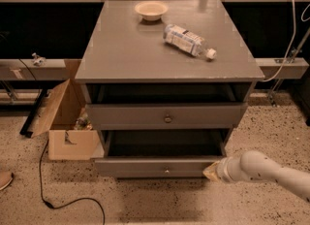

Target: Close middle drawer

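Half of the closing, at a guess, is left to do. The middle drawer [145, 167], low in the centre of the frame, stands out from the bench [126, 49] with a dark strip of its inside showing behind its front. The claw [212, 170] sits at the right end of that front, touching it or very near (I cannot tell which), and it is shut. What remains looks like a straight push until the front lies flush under the top drawer [126, 116].

The arm [271, 170] comes in from the lower right over bare floor, with open room there. Pushing at one end might skew the drawer, so a spot nearer the small knob [166, 171] would likely serve better. At the left, a cardboard box [63, 122] lies just beside the bench and a cable [63, 202] loops on the floor, both off the drawer's path. The bowl [151, 9] and bottle [188, 40] lie on top, well apart from the work.
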Robot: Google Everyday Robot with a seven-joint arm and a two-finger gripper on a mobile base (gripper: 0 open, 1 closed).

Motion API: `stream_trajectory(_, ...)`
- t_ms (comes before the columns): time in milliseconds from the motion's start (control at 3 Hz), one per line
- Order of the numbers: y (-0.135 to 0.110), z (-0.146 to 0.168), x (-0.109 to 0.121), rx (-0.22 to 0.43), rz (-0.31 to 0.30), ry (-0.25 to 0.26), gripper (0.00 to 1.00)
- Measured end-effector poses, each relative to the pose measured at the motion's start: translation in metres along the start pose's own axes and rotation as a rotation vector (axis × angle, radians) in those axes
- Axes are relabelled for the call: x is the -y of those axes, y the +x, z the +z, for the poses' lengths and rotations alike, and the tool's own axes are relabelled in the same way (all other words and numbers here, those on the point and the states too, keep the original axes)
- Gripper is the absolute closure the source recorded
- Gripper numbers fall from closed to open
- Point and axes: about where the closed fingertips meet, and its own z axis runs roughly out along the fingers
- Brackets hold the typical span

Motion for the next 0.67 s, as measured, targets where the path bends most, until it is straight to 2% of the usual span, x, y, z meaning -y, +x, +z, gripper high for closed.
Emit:
stream_trajectory(333,-0.016,0.009,0.017,0.064,-0.059,0.009,1.0)
stream_trajectory(667,-0.024,0.024,0.037,0.106,-0.089,-0.003,1.0)
